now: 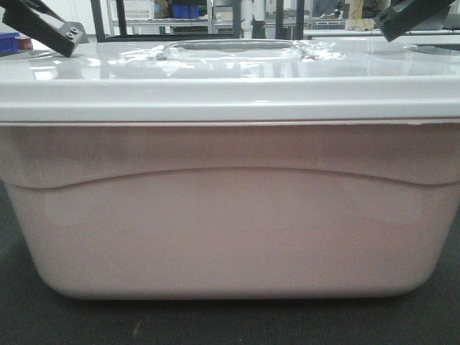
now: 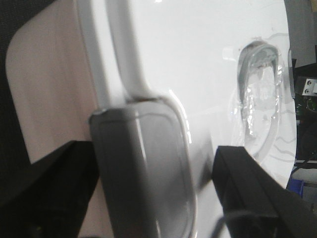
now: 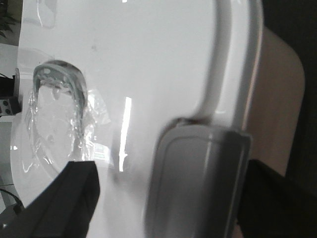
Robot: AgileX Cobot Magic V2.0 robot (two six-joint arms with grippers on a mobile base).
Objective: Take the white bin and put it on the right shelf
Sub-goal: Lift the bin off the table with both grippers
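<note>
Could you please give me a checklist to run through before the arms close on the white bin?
1. Left gripper open, fingers on either side of the grey plastic left-end latch: ok.
2. Right gripper open, on either side of the grey plastic right-end latch: ok.
3. Glossy white lid seated flush on the large translucent pinkish-white plastic bin: ok along the front.
4. Bin gripped: not ok, neither gripper is shut.
5. Stainless-steel right shelf free: cannot tell, not clearly in view.
</note>
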